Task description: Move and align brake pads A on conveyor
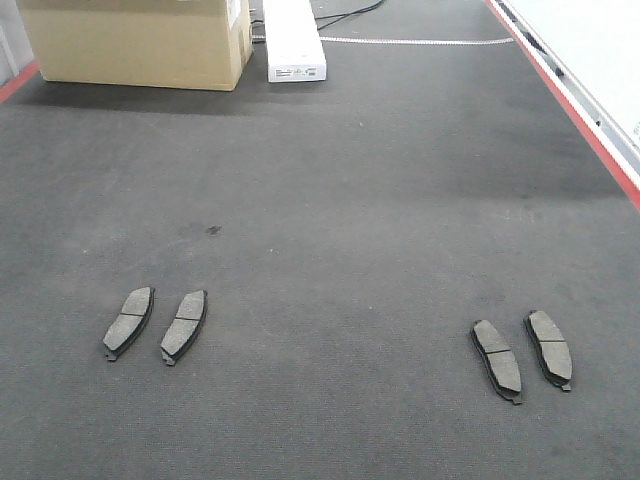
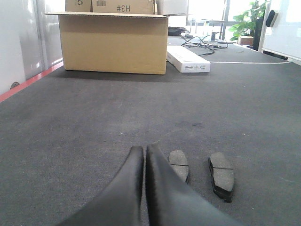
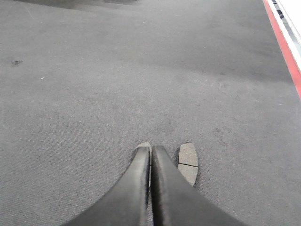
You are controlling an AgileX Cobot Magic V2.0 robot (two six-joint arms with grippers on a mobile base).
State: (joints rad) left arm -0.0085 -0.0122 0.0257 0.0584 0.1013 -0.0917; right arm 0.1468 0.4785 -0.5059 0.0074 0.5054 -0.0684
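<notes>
Dark grey felt-like belt of the conveyor [image 1: 330, 180] fills nearly every view, with a red frame rail [image 1: 590, 130] running along its right edge and another showing at the far left corner. At the far end of the belt, near the left edge, stands a large cardboard box [image 1: 140, 40], and just beside it to the right lies a long white carton [image 1: 293, 40]; cables trail behind the carton.

Four brake pads A lie flat near the near edge of the conveyor, in two pairs well apart. The left pair [image 1: 129, 322] [image 1: 184, 326] sits side by side, both tilted the same way, close but not touching. The right pair [image 1: 497, 360] [image 1: 550, 348] lies toward the right rail, likewise side by side with a narrow gap.

From the left wrist view, the left gripper [image 2: 144, 149] has its two black fingers pressed together, holding nothing, its tips well above the belt. From the right wrist view, the right gripper [image 3: 151, 148] is likewise closed on nothing, with one pad [image 3: 188, 163] just beside its right finger.
</notes>
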